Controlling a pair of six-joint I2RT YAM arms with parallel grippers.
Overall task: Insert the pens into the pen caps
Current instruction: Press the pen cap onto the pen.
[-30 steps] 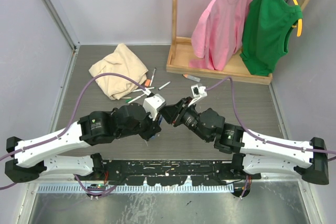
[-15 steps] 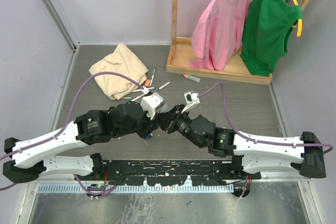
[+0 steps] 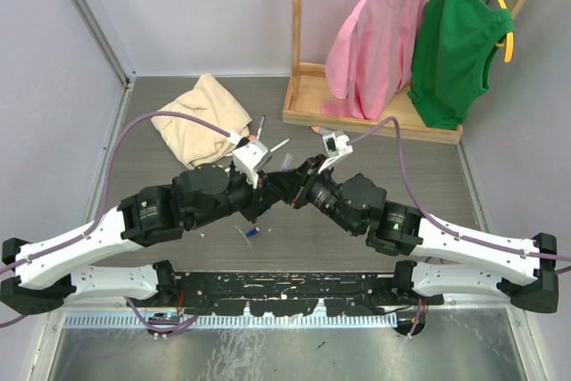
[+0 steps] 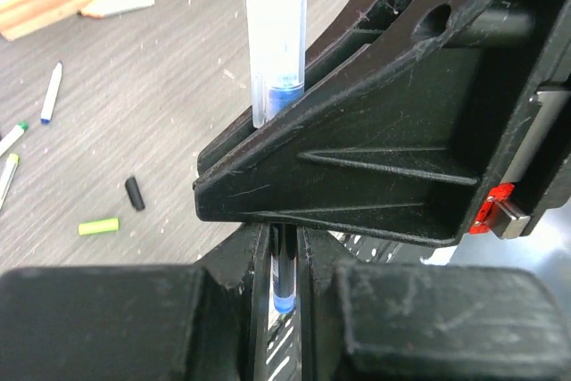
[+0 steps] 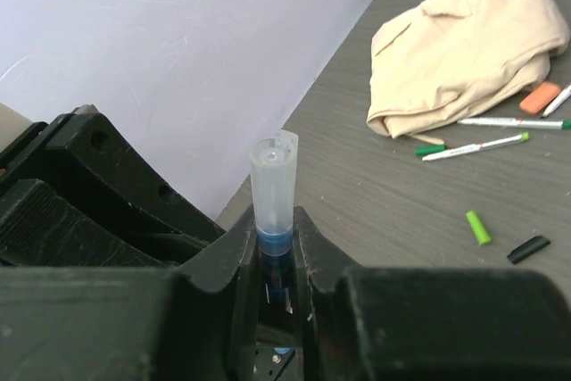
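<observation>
**1. Grip state.** My left gripper [image 4: 283, 260] is clamped on the pen [image 4: 283, 278], a dark barrel with a blue end pinched between both pads. My right gripper [image 5: 275, 243] is clamped on the clear cap [image 5: 272, 180], whose free end stands out toward 12 o'clock in its own wrist view.

**2. Reason for the hold.** Pen and cap are carried one per arm, above the middle of the table [image 3: 428, 185]. I judge this keeps both on one axis, so either arm can push along it. Blue shows inside the cap's lower part. I read that as the pen's tip having entered, but I cannot tell how deep it sits.

**3. What each view adds.**
- **Left wrist:** the barrel runs from my pads toward 12 o'clock, passes behind a right finger and reaches the cap.
- **Right wrist:** the barrel is hidden, but the cap sits square in the jaws. Beyond it, a green cap [image 5: 478, 227], a black cap [image 5: 529, 249] and spare pens [image 5: 475, 146] lie on the table.
- **Overhead:** only this view shows the arms meeting nose to nose, with a cloth [image 3: 201, 122] at 10 o'clock from that point.
</observation>
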